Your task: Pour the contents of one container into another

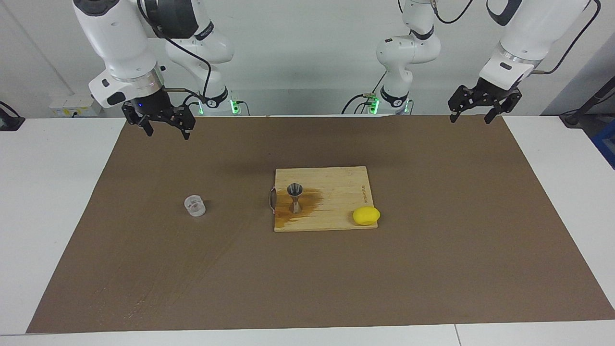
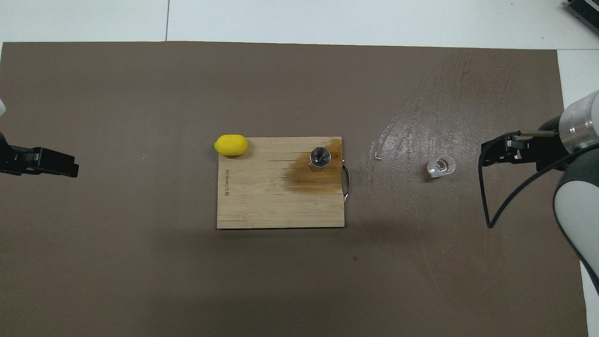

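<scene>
Clear cup (image 1: 195,205) stands upright on the brown mat (image 1: 432,269), toward the right arm's end of the table and clear of both arms; right gripper (image 1: 166,131) hangs above the mat at its own end, fingers spread and holding nothing; left gripper (image 1: 472,117) waits over the mat at its own end, likewise spread and empty; metal jigger (image 1: 294,197) stands upright on a stained patch of the wooden cutting board (image 1: 336,185) mid-mat; a yellow lemon (image 1: 366,216) rests at the board's corner.
</scene>
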Action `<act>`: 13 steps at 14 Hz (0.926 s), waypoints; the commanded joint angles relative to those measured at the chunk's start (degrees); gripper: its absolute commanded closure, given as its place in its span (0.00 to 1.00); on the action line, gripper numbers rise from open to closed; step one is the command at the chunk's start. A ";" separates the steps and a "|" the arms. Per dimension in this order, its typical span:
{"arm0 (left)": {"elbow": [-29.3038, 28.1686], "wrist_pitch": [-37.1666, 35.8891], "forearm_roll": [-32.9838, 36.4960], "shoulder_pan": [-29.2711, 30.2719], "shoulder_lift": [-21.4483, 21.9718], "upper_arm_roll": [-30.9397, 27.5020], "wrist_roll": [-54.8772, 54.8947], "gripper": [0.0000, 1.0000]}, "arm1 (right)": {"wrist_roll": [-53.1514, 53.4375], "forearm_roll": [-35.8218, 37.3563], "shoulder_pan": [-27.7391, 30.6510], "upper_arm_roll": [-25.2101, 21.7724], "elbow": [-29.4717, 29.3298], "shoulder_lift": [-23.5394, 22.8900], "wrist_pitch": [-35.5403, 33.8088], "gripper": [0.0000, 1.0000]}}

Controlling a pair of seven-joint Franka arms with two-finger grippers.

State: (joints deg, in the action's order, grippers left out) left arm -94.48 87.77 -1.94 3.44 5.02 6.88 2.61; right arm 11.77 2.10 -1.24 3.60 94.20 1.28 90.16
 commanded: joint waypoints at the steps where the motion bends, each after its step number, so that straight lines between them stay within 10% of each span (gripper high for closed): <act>1: -0.53 -0.49 -0.79 0.87 0.69 0.60 -0.33 0.00 | 0.70 0.27 0.27 0.09 -0.24 0.57 -0.43 0.00; 13: -0.53 -0.58 -0.79 0.87 0.69 0.60 -0.33 0.00 | -1.40 -1.13 0.80 -0.09 -0.16 0.39 -0.07 0.00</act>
State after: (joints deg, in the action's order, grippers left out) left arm -94.48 87.77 -1.94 3.44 5.02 6.88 2.61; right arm 11.87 0.64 -1.10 3.29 94.20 1.47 90.16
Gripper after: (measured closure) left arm 0.000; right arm 0.000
